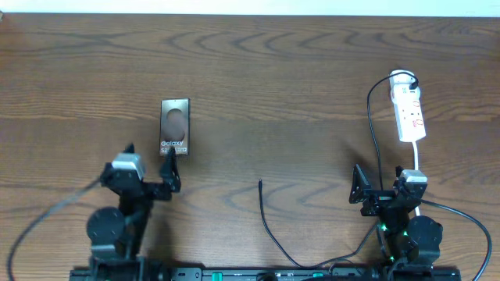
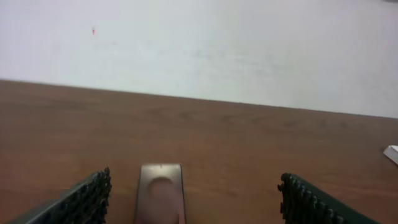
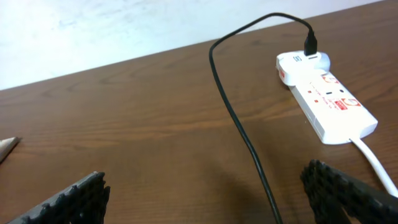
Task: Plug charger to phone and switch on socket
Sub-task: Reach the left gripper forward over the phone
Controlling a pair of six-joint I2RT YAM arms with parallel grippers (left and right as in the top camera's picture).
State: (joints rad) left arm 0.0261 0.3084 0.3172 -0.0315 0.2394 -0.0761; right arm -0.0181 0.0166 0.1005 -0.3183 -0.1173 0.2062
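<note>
Wood table [image 1: 297,70]: Galaxy phone [image 1: 175,125] left, black charger cable [image 1: 269,226] plugged into white power strip [image 1: 409,115], tip loose mid-table. Both spread wide, empty: left gripper [image 1: 148,157], right gripper [image 1: 380,181].

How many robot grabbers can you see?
2. The left gripper is open, facing the phone on the table's left side. The right gripper is open on the right side, facing the socket. None seem hidden.
</note>
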